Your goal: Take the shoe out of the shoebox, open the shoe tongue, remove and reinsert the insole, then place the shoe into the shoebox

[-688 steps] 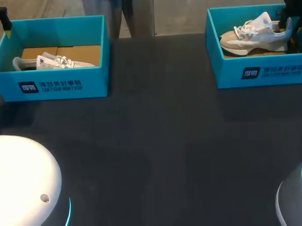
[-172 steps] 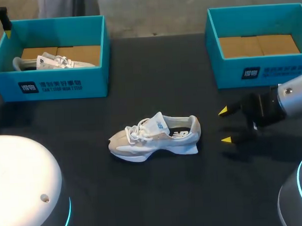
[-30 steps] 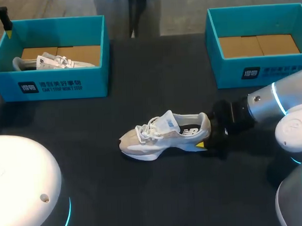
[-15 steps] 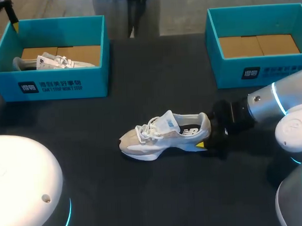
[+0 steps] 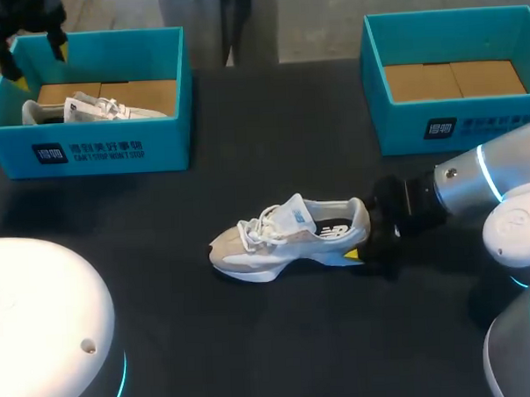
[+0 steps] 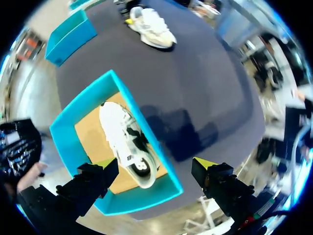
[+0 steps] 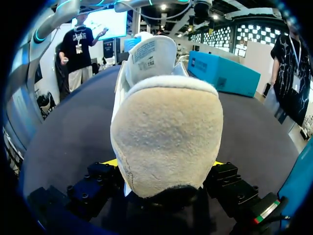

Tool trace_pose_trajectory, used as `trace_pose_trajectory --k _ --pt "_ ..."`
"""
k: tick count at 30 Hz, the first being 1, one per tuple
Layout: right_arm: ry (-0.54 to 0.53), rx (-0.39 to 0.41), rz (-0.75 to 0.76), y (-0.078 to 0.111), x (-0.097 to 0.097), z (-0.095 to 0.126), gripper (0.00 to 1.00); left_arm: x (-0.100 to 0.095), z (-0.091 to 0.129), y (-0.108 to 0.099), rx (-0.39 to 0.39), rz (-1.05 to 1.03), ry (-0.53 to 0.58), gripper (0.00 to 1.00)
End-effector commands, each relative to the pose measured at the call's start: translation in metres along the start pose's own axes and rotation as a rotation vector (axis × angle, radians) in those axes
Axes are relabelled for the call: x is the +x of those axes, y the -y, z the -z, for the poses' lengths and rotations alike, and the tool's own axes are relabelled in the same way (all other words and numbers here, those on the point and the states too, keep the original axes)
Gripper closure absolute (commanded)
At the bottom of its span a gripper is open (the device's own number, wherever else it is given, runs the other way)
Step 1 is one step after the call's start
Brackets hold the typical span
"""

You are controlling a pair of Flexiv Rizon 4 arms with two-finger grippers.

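A dark matte table [image 5: 280,338] fills the head view. The beige-and-white suede sneaker [image 5: 289,237] sits upright at centre frame, out of the empty teal cardboard shoebox [image 5: 455,129] at upper right. The right gripper [image 5: 361,241] pinches its heel, probably to steady it for the tongue work. At upper left the left gripper [image 5: 34,52] hangs over a second teal shoebox [image 5: 113,152]. In the left wrist view, its fingers are spread wide above a white shoe [image 6: 124,142] lying in that box, touching nothing. In the right wrist view, the sneaker's heel fills the space between both fingers, pressed from either side.
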State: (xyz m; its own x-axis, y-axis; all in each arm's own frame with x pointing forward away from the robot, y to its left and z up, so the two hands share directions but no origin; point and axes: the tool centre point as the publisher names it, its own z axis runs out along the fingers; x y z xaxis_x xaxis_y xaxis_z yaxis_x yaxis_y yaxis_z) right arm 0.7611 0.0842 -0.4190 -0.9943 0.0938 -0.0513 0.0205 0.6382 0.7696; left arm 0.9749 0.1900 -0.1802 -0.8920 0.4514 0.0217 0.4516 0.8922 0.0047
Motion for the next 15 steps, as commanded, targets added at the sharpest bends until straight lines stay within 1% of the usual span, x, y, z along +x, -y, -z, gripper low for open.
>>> trace_pose_trajectory --k 1,6,10,11,13,15 --pt "0.000 0.001 0.000 -0.001 -0.001 0.000 1.00 0.010 -0.002 0.034 -0.115 0.146 0.036 0.00" --pt "0.000 0.001 0.000 -0.001 -0.001 0.000 1.00 0.012 -0.003 0.058 -0.137 0.254 0.066 0.00" --pt "0.000 0.001 0.000 -0.001 -0.001 0.000 1.00 0.008 -0.008 0.072 -0.092 0.301 0.056 0.00" --pt "0.000 0.001 0.000 -0.001 -0.001 0.000 1.00 0.007 -0.009 0.076 -0.085 0.315 0.048 0.00" --pt "0.000 0.001 0.000 -0.001 -0.001 0.000 1.00 0.006 -0.011 0.083 -0.103 0.347 0.057 0.00" --pt "0.000 0.001 0.000 -0.001 -0.001 0.000 1.00 0.002 -0.014 0.087 -0.075 0.355 0.039 0.00"
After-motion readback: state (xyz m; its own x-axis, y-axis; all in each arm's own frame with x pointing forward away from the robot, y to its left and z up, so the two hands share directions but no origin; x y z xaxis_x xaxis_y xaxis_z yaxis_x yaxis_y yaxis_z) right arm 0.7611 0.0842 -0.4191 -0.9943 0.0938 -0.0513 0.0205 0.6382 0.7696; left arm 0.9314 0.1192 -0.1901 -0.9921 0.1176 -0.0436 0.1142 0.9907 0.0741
